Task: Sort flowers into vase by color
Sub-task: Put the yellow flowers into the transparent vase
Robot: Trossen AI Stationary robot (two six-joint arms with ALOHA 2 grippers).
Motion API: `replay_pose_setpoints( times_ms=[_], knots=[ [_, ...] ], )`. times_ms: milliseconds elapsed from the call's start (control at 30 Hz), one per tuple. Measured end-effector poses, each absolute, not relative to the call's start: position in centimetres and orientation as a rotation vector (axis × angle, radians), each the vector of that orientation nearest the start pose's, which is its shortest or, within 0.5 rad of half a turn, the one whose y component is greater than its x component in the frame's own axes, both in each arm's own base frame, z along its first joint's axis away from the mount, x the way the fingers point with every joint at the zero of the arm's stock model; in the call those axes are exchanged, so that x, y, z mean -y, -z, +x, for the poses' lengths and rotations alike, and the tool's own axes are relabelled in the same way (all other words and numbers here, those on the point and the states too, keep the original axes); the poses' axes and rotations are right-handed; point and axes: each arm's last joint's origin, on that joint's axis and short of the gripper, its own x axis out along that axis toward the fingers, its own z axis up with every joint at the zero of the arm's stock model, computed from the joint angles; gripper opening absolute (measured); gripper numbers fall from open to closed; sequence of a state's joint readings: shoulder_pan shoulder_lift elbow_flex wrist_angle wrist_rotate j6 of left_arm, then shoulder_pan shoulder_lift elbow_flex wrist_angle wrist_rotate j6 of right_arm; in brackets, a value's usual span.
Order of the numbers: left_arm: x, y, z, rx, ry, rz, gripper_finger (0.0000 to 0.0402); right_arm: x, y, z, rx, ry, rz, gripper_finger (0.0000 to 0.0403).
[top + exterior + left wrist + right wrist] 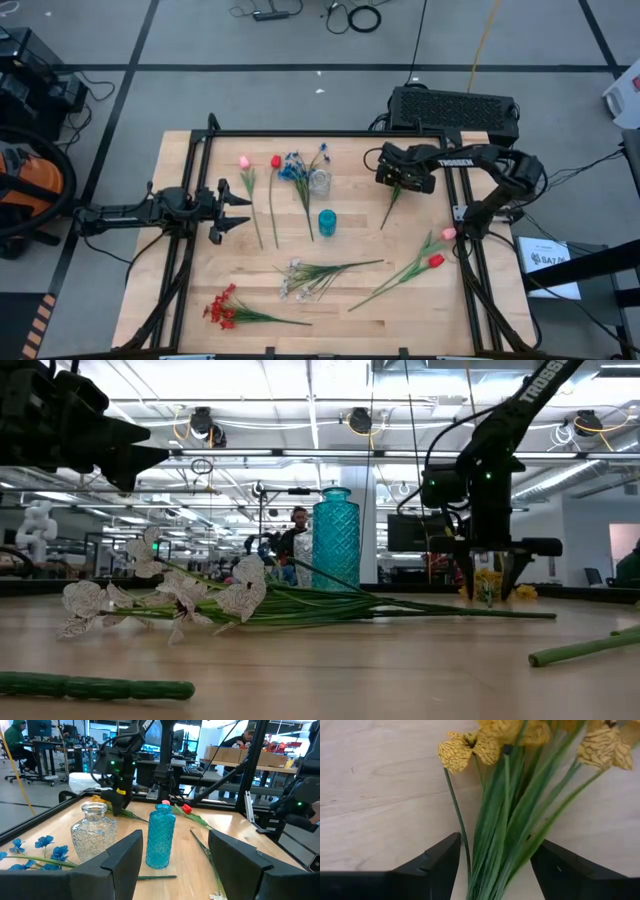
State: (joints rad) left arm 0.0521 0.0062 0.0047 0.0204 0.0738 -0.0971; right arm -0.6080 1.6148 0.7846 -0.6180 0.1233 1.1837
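Blooms of yellow spray (500,795) hidden beneath right gripper (403,183).

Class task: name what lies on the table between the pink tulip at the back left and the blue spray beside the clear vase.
In the high view, a red tulip lies between the pink tulip and the blue spray.
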Motion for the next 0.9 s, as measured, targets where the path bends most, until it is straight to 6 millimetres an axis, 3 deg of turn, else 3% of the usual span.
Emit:
replay_pose_setpoints(
  times_ms=[233,333,467,600,700,900],
  knots=[
    [-0.3,-16.7,9.8,0.018,0.023,-0.096,0.0234,15.8,-12.9,20.1,-0.958,1.372,1.178,0.0181],
    [-0.3,-16.7,9.8,0.018,0.023,-0.096,0.0234,16.3,-12.9,19.9,-0.993,1.317,1.11,0.0129],
    [-0.3,-16.7,9.8,0.018,0.023,-0.096,0.0234,16.6,-12.9,20.1,-1.042,1.197,1.017,0.0031],
    [-0.3,-16.6,9.8,0.017,0.023,-0.096,0.0234,16.6,-13.4,20.2,-1.021,1.146,1.021,0.0016],
    [-0.3,-16.7,9.8,0.018,0.023,-0.096,0.0234,16.4,-14.6,20.6,-0.937,1.098,1.006,0.001],
    [-0.3,-16.7,9.8,0.018,0.023,-0.096,0.0234,14.8,-20.1,20.8,-0.642,0.996,0.976,0.0005]
  ],
)
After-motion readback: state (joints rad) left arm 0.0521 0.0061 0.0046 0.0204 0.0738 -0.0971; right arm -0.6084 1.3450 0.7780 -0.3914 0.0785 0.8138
